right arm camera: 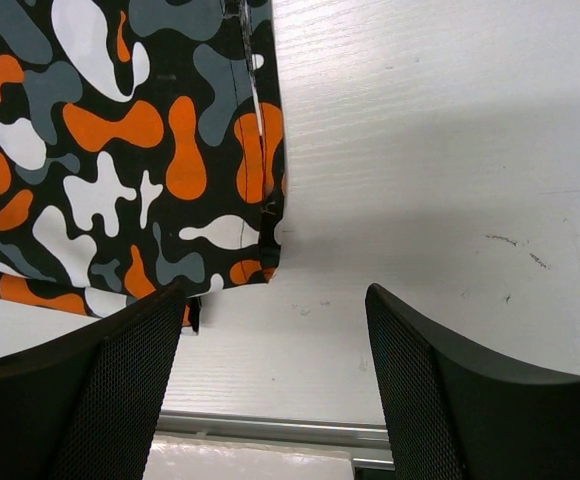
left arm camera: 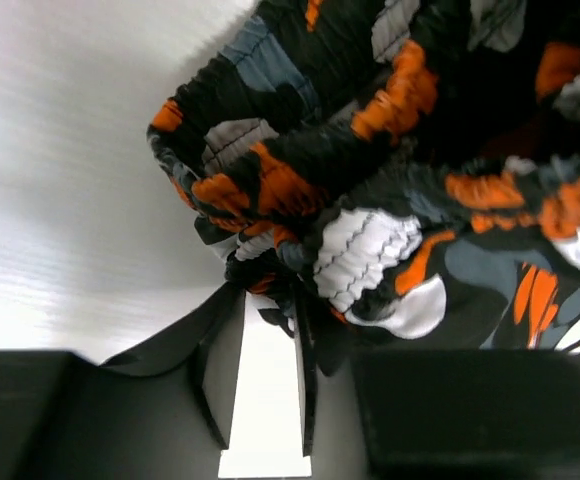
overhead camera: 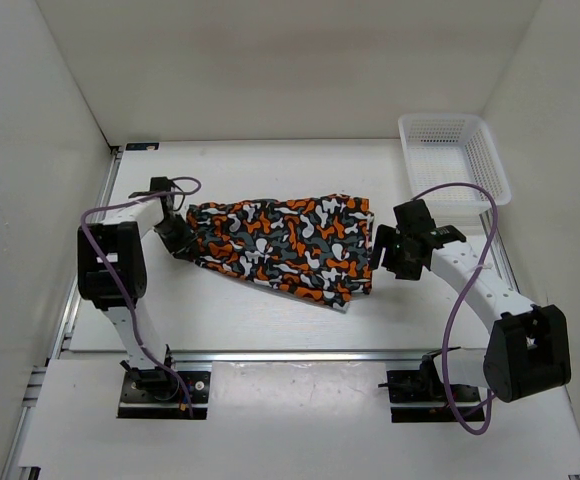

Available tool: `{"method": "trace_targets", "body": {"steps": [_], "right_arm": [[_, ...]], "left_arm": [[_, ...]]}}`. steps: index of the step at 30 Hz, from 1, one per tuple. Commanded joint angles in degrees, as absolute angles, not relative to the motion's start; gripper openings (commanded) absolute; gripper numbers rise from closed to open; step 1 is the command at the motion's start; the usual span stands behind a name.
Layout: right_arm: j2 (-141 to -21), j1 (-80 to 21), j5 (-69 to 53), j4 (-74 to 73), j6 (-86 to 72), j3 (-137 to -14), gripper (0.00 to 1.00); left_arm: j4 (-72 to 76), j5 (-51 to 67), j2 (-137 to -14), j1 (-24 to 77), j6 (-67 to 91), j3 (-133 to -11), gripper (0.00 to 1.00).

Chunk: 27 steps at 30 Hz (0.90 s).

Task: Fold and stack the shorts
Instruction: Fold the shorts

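Observation:
The shorts point(overhead camera: 280, 245), printed in orange, black, white and grey, lie spread across the middle of the table. My left gripper point(overhead camera: 178, 238) is at their left end. In the left wrist view the elastic waistband point(left arm camera: 370, 170) is bunched up, and a fold of it sits pinched between my narrowly set left gripper tips point(left arm camera: 270, 295). My right gripper point(overhead camera: 382, 250) hovers just past the right edge of the shorts. In the right wrist view its jaws stand wide apart and empty point(right arm camera: 275, 330), with the hem corner of the shorts point(right arm camera: 100, 150) ahead and to the left.
A white plastic mesh basket point(overhead camera: 455, 160) stands at the back right corner of the table. A metal rail point(overhead camera: 290, 355) runs along the near edge of the table. White walls close in the left, back and right sides.

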<state>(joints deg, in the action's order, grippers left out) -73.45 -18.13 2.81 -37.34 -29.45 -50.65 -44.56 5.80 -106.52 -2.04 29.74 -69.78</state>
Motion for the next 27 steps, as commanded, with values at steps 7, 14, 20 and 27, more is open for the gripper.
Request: {"method": "trace_targets", "body": {"steps": [7, 14, 20, 27], "right_arm": [[-71.54, -18.37, 2.81, -38.4, -29.27, -49.48, 0.77], [-71.02, -18.37, 2.03, -38.41, -29.27, -48.96, 0.77], [-69.79, -18.37, 0.35, -38.41, -29.27, -47.56, 0.79], [-68.73, -18.37, 0.35, -38.94, -29.79, -46.49, 0.8]], "left_arm": [[-42.71, 3.52, -106.09, -0.27, 29.88, -72.16, 0.1], [-44.9, 2.81, -97.83, -0.26, 30.41, -70.14, 0.1], [-47.54, 3.42, -92.82, -0.26, 30.41, -69.09, 0.1], [-50.62, 5.27, -87.02, 0.26, 32.34, -64.87, 0.1]]}}
